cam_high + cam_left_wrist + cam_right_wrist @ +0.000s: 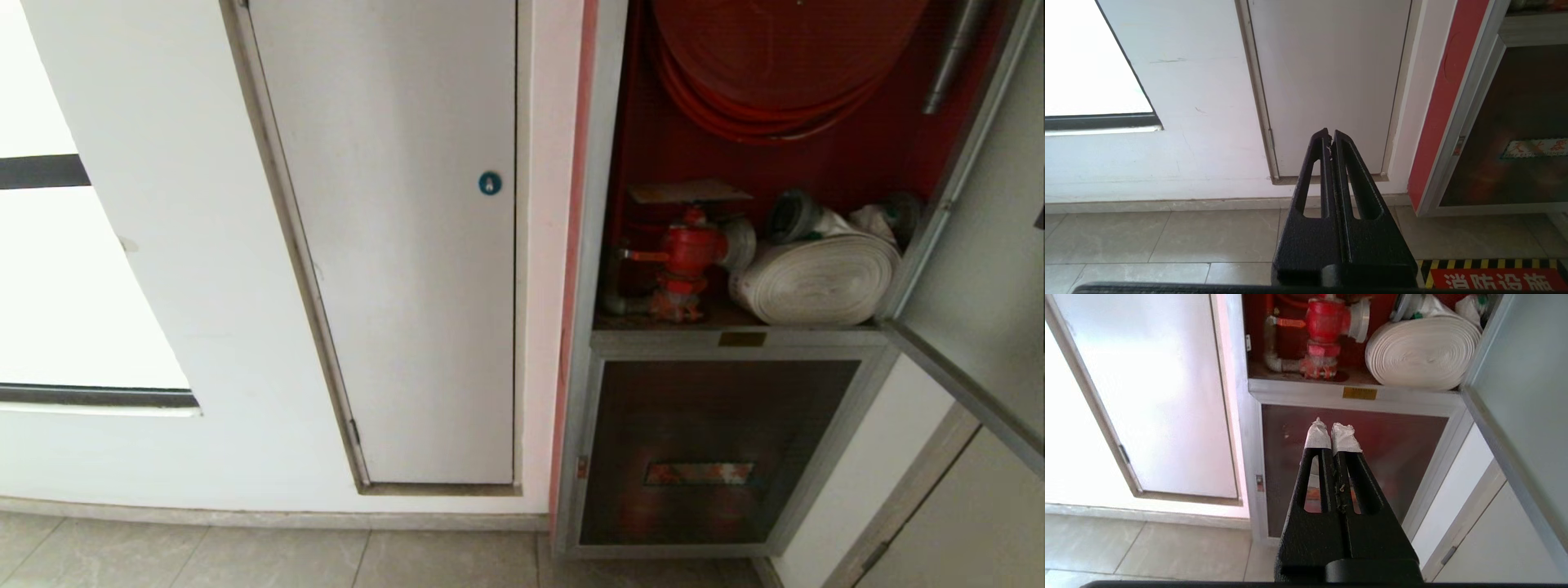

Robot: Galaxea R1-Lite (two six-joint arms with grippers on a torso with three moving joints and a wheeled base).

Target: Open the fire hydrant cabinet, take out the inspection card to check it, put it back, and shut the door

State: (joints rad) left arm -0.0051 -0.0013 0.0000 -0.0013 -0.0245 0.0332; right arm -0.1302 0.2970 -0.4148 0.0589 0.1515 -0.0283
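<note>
door [971, 327] open | card [688, 193] atop valve [687, 249] | right gripper [1332, 433] jaws closed, empty, below valve: open, pinch card edge | left gripper [1329, 136] jaws closed

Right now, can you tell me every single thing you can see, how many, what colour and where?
fire hydrant cabinet: one, silver frame, red inside, right of the white panel.
door: one, silver-framed, swung open at the cabinet's right.
hose reel: one, red, top of the cabinet.
valve: one, red, lower left of the cabinet.
inspection card: one, tan, lying on top of the valve.
rolled hose: one, white, right of the valve.
lower glass panel: one, dark, under the shelf.
white panel: one, with a blue round lock, left of the cabinet.
floor tiles: grey, below.
left end effector: one, black, shut, facing the white panel.
right end effector: one, black with white-wrapped tips, shut, before the lower glass panel.
</note>
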